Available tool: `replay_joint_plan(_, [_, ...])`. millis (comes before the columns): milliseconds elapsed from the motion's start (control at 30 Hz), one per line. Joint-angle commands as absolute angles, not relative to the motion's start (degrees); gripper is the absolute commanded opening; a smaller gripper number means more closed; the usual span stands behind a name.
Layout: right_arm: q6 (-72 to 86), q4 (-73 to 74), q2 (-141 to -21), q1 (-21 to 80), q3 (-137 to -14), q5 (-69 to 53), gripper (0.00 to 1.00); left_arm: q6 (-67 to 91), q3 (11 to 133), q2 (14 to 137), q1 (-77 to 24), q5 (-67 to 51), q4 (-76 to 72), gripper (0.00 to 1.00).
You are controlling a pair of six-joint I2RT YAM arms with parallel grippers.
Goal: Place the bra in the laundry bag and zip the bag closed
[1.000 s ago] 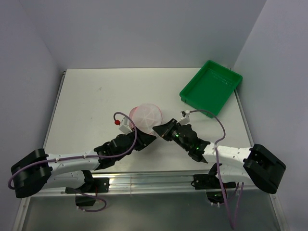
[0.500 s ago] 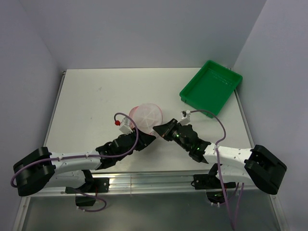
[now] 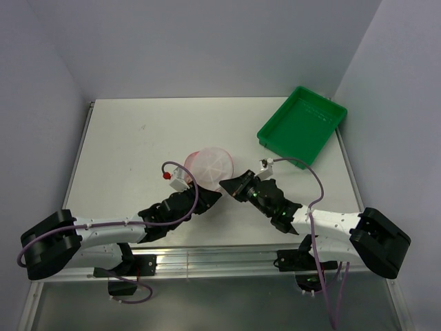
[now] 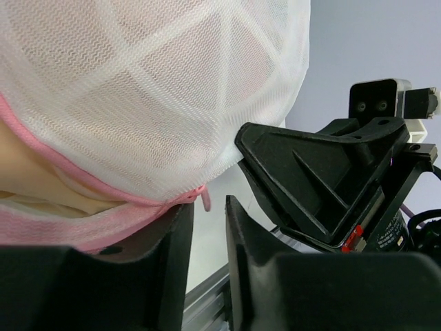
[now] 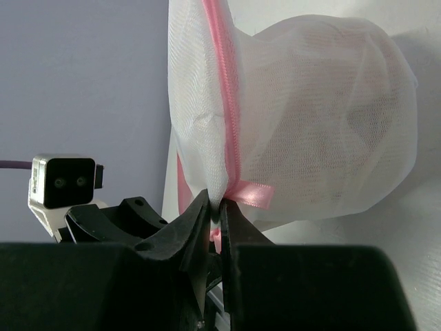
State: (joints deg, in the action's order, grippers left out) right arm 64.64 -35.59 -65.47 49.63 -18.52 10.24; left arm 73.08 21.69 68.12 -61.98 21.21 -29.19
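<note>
Mesh laundry bag (image 3: 210, 164) on the table (image 3: 131, 138), with the peach bra (image 4: 27, 172) inside, behind the pink zipper trim (image 5: 227, 103).
Right gripper (image 5: 219, 210) pinches the bag's rim at the trim. Left gripper (image 4: 205, 214) sits at the near rim, jaws narrowly parted, a pink cord (image 4: 201, 196) at their gap.

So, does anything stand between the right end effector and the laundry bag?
Nothing visible does. The right end effector pinches the laundry bag directly at its pink zipper trim; the left end effector is right beside it.
</note>
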Motion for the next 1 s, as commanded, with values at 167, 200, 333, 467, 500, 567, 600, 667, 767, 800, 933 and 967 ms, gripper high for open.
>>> replay_joint_plan(167, [62.5, -37.5, -64.4, 50.8, -17.7, 13.3, 0.00, 73.1, 21.9, 68.3, -62.1, 24.4, -32.0, 0.23])
replay_joint_plan(200, [62.1, -37.3, -64.4, 51.0, -17.8, 13.7, 0.00, 73.1, 21.8, 68.3, -62.1, 24.4, -32.1, 0.21])
replay_joint_plan(333, [62.0, -37.4, -64.8, 51.3, -17.5, 14.0, 0.00, 73.2, 21.8, 68.1, -62.1, 24.3, -31.6, 0.13])
replay_joint_plan(467, [61.5, -37.1, -64.6, 51.4, -17.3, 14.4, 0.00, 73.2, 21.2, 67.3, -62.1, 24.3, -31.4, 0.05])
replay_joint_plan(500, [61.5, -37.0, -64.5, 51.4, -17.3, 14.7, 0.00, 73.3, 21.1, 67.1, -62.1, 24.3, -31.0, 0.03])
replay_joint_plan(567, [61.0, -36.7, -64.3, 51.4, -17.3, 15.0, 0.00, 73.2, 20.8, 66.4, -62.1, 24.1, -30.2, 0.00])
replay_joint_plan(600, [60.6, -36.5, -64.2, 51.5, -17.5, 15.0, 0.00, 72.8, 20.7, 66.3, -62.1, 23.9, -29.8, 0.00])
replay_joint_plan(667, [59.1, -35.8, -63.5, 50.9, -18.2, 15.1, 0.00, 72.1, 20.8, 65.8, -62.1, 23.4, -28.1, 0.00])
replay_joint_plan(767, [57.0, -35.2, -62.6, 49.7, -19.2, 12.7, 0.00, 70.6, 20.0, 64.6, -62.1, 22.6, -25.4, 0.00])
replay_joint_plan(800, [56.6, -34.8, -62.4, 48.5, -19.4, 12.0, 0.00, 69.9, 19.3, 64.0, -62.1, 23.3, -25.1, 0.00])
replay_joint_plan(933, [55.3, -33.8, -63.0, 44.7, -20.4, 6.4, 0.00, 68.8, 16.8, 58.7, -61.8, 25.0, -21.8, 0.00])
replay_joint_plan(967, [54.7, -33.9, -63.5, 44.1, -20.7, 4.0, 0.00, 68.6, 16.1, 57.7, -61.8, 25.4, -20.8, 0.00])
